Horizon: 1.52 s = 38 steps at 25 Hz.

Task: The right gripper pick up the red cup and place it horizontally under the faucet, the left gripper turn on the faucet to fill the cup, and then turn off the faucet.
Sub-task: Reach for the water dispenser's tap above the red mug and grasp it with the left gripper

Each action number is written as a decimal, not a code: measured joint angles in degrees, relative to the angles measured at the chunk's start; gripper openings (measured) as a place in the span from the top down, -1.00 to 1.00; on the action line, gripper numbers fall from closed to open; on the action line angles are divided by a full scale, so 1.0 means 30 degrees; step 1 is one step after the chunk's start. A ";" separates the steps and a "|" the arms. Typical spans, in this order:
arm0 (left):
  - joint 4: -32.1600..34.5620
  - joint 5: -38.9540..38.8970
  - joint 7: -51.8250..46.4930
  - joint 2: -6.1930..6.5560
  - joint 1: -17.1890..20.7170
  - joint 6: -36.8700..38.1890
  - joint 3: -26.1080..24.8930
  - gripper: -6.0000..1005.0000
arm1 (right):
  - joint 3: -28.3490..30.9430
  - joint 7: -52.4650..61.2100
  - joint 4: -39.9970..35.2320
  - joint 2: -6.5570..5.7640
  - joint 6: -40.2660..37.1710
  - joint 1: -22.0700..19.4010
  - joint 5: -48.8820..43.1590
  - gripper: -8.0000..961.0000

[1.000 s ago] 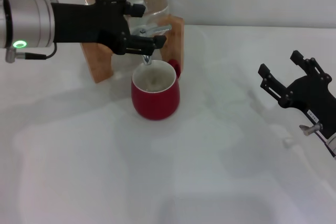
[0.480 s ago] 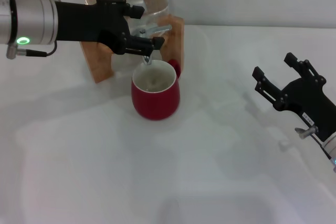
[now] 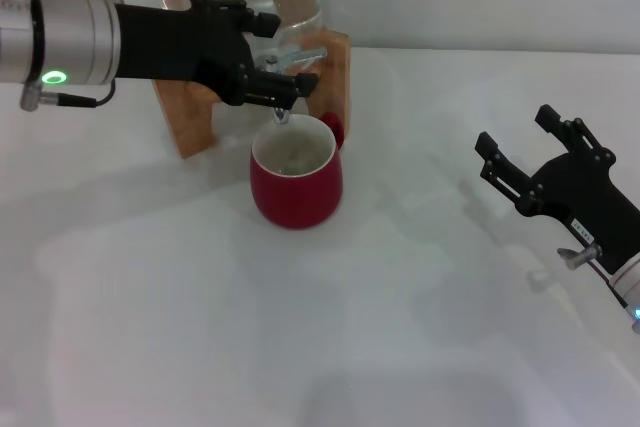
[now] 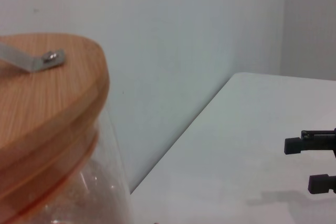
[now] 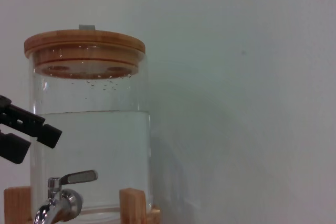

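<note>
The red cup (image 3: 296, 187) stands upright on the table, its cream inside showing, directly under the spout of the chrome faucet (image 3: 283, 107). My left gripper (image 3: 272, 55) reaches in from the left and sits at the faucet, open, one set of prongs above the flat lever (image 3: 304, 53) and one below it. In the right wrist view the lever (image 5: 79, 177) lies level on the faucet (image 5: 60, 201), with the left gripper (image 5: 23, 132) just above and beside it. My right gripper (image 3: 522, 142) hovers open and empty over the table's right side.
The faucet is set in a clear glass jar (image 5: 89, 129) of water with a wooden lid (image 4: 47, 93), held in a wooden stand (image 3: 185, 117) at the back left. My right gripper (image 4: 311, 163) shows far off in the left wrist view. White table (image 3: 330, 327) spreads in front.
My left arm has slid a little to the right, its prongs staying at the faucet. My right gripper has drifted slightly left and down. The cup has not moved.
</note>
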 joint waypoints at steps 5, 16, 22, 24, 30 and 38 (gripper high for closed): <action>-0.0028 0.0178 0.0041 -0.0161 -0.0148 0.0319 0.0128 -0.74 | -0.0019 0.0000 0.0001 0.0001 0.0004 0.0000 0.0000 -0.75; -0.0723 0.0272 0.0461 -0.0396 -0.0743 0.0748 0.0210 -0.74 | -0.0027 -0.0001 -0.0007 0.0001 -0.0011 -0.0002 0.0000 -0.75; -0.1176 0.0296 0.0704 -0.0430 -0.0985 0.1392 0.0472 -0.74 | -0.0027 -0.0004 -0.0007 0.0001 -0.0028 0.0009 0.0000 -0.75; -0.1399 0.0297 0.0799 -0.0429 -0.1109 0.1560 0.0553 -0.74 | -0.0026 -0.0004 -0.0016 0.0001 -0.0029 0.0022 0.0005 -0.75; -0.1922 0.0360 0.1126 -0.0424 -0.1373 0.2083 0.0788 -0.74 | -0.0027 -0.0003 -0.0020 0.0000 -0.0029 0.0044 0.0064 -0.75; -0.2512 0.0480 0.1240 -0.0445 -0.1777 0.2715 0.1487 -0.74 | 0.0009 -0.0001 -0.0052 0.0000 -0.0027 0.0029 0.0168 -0.75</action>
